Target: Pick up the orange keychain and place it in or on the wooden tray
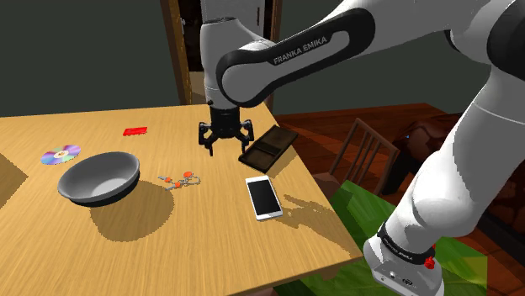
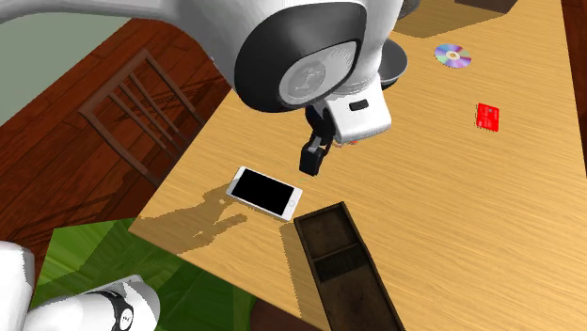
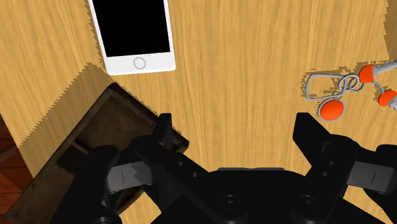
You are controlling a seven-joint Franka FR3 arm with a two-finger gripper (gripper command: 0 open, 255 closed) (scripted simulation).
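Orange keychain on table — jaws spread, empty, nearby

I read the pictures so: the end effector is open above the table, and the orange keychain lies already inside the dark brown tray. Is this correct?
Not quite. The end effector is open above the table, but the orange keychain lies on the tabletop, apart from the dark brown tray. The shoulder view shows it.

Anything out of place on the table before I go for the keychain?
Nothing spilled or damaged. The orange keychain lies flat between the grey bowl and the phone; the dark tray sits upright and empty, angled near the edge of the table. The gripper hangs open, empty.
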